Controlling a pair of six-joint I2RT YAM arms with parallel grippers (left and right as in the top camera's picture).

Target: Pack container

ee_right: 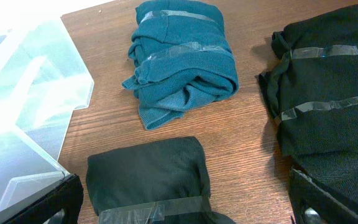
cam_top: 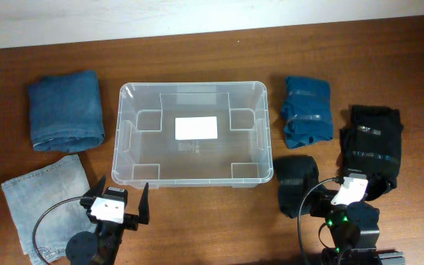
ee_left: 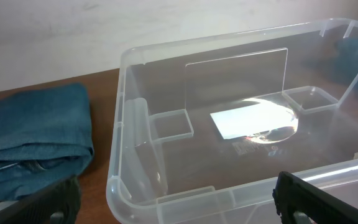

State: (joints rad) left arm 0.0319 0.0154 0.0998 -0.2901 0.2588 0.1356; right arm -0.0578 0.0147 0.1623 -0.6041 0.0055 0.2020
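Clear rectangular plastic storage bin (cam_top: 153,147), open-topped, rounded corners, rolled rim.
White label (cam_top: 196,128) centred on base; left gripper (cam_top: 124,184) at 7 o'clock, right gripper (ee_right: 185,190) at 5 o'clock, fingers spread on both.

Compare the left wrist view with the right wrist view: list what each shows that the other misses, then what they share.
Left wrist only: the folded blue denim and the white label on the bin's base.
Right wrist only: a black bundle nearer the camera and a larger black bundle on the right.
Both: the clear container, empty as far as either shows, the teal garment (dim through the bin's wall in the left wrist view), and the wood table.
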